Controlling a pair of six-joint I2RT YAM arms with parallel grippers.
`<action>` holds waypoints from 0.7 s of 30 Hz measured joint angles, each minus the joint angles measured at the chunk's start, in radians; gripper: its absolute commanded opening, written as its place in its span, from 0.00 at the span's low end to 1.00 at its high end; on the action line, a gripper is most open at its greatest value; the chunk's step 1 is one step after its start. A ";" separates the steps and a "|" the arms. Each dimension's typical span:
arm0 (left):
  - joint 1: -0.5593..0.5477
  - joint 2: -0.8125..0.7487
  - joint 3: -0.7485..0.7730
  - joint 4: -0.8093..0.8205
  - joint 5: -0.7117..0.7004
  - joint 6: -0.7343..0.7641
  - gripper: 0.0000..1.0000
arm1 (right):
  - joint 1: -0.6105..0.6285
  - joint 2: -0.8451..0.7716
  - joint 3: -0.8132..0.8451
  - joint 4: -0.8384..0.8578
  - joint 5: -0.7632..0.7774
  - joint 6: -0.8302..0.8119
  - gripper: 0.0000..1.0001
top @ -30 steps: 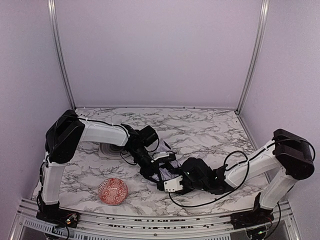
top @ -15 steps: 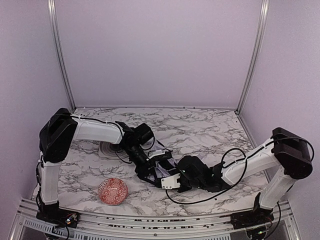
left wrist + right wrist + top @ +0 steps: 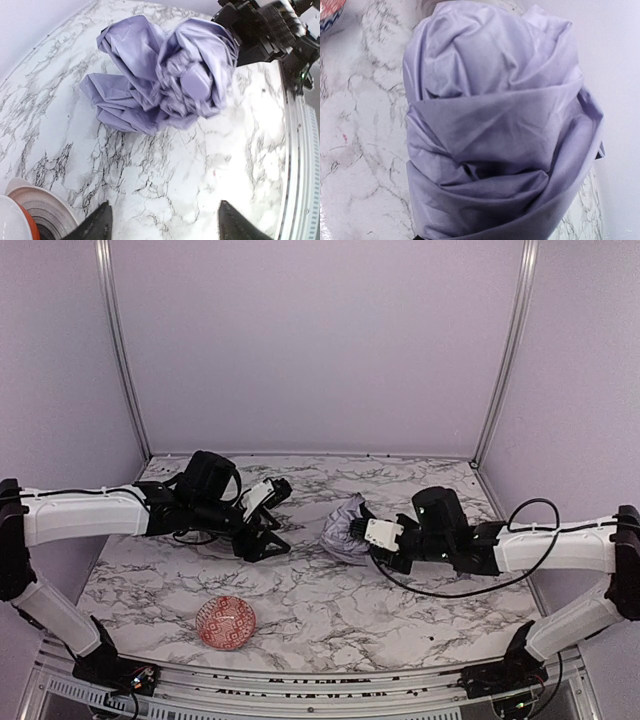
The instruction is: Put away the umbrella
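Note:
The umbrella point(image 3: 343, 527) is a crumpled pale lavender bundle at the table's middle, at the tip of my right gripper point(image 3: 366, 536). The right gripper looks shut on the umbrella's right side. In the right wrist view the fabric point(image 3: 495, 130) fills the middle of the frame and hides the fingers. In the left wrist view the bundle point(image 3: 165, 80) lies ahead with the right gripper point(image 3: 240, 40) against its far side. No shaft or ribs show. My left gripper point(image 3: 272, 548) is open and empty, left of the umbrella and apart from it; its jaws point(image 3: 165, 222) stand wide over bare marble.
The red patterned bowl point(image 3: 226, 623) sits near the front left; its rim shows in the right wrist view point(image 3: 330, 11). A round ringed object point(image 3: 35, 215) lies beside the left gripper. Lavender walls and metal posts point(image 3: 500, 360) close in the marble table point(image 3: 330, 600).
The left gripper let go of the umbrella and drew back to the left. The right gripper carried the umbrella bundle right and farther back. The arms now stand apart.

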 measured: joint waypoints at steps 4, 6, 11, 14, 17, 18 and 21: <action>-0.023 -0.065 -0.105 0.195 -0.011 -0.048 0.34 | -0.108 -0.055 0.092 -0.028 -0.129 0.078 0.00; -0.073 -0.055 -0.122 0.262 -0.039 -0.054 0.33 | -0.127 -0.074 0.136 -0.035 -0.179 0.111 0.00; -0.232 0.036 -0.117 0.449 -0.051 -0.080 0.56 | -0.144 -0.084 0.277 -0.072 -0.294 0.202 0.00; -0.248 0.101 -0.129 0.626 -0.068 -0.126 0.70 | -0.146 -0.087 0.330 -0.087 -0.344 0.240 0.00; -0.242 0.163 -0.134 0.791 -0.114 -0.159 0.71 | -0.148 -0.097 0.346 -0.090 -0.394 0.270 0.00; -0.241 0.183 -0.134 0.840 -0.135 -0.163 0.73 | -0.148 -0.100 0.347 -0.095 -0.414 0.280 0.00; -0.237 0.219 -0.134 0.933 -0.157 -0.158 0.79 | -0.148 -0.109 0.349 -0.116 -0.456 0.291 0.00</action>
